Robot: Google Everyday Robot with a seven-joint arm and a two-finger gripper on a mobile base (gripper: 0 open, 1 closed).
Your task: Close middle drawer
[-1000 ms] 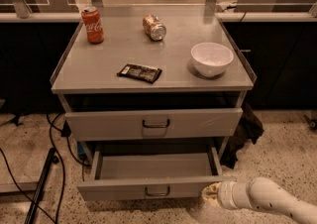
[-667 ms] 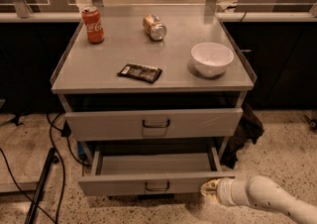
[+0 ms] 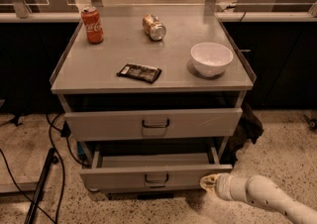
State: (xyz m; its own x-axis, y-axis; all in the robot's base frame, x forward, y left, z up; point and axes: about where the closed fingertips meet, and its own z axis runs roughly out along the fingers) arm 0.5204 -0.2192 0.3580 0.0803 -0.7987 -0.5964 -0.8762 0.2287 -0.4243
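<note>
The middle drawer [image 3: 124, 177] is the low, wide grey one near the floor, with a small dark loop handle [image 3: 156, 178]. It stands partly pulled out, and a strip of its plain grey inside [image 3: 153, 160] shows. My gripper [image 3: 208, 183] comes in from the lower right on a white arm [image 3: 267, 198]. Its tip rests against the right end of the drawer's front panel.
Above it is a drawer with a taller front [image 3: 153, 123], slightly out. The cabinet top [image 3: 173, 69] holds a red cola can [image 3: 92, 25], a can on its side [image 3: 154, 27], a white bowl [image 3: 211, 58] and a dark snack packet [image 3: 139, 72]. Cables [image 3: 54, 139] lie at the left.
The middle drawer has slid further into the cabinet, so less of its inside shows. My gripper has moved with its front panel, away from the camera.
</note>
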